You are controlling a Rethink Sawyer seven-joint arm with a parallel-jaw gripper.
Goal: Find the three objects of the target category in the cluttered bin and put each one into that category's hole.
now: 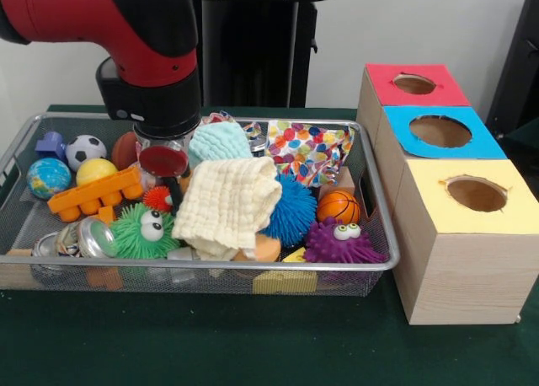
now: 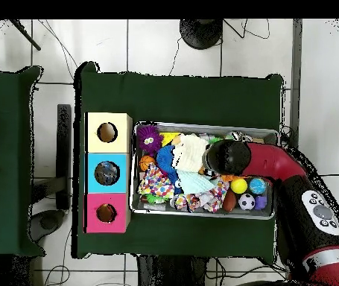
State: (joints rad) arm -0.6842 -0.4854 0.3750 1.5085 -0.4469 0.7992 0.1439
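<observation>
Here we hang the arm [image 1: 126,40] low over the wire bin [image 1: 383,264], since the search starts there. The red-topped box's hole [image 1: 414,84] waits empty beyond. A cream cloth [image 1: 229,205] covers the middle, likely hiding the plush animals; we see none. The gripper [image 1: 171,188] dips beside it, its opening impossible to tell.

Count: one mesh bin [image 1: 381,234], three wooden boxes.
Boxes: one red-topped [image 1: 417,84], one blue-topped [image 1: 440,131], one yellow-topped [image 1: 473,194], one hole each. Bin shows four spiky balls: green [image 1: 145,230], blue [image 1: 295,209], purple [image 1: 341,241], small orange [image 1: 157,198].
</observation>
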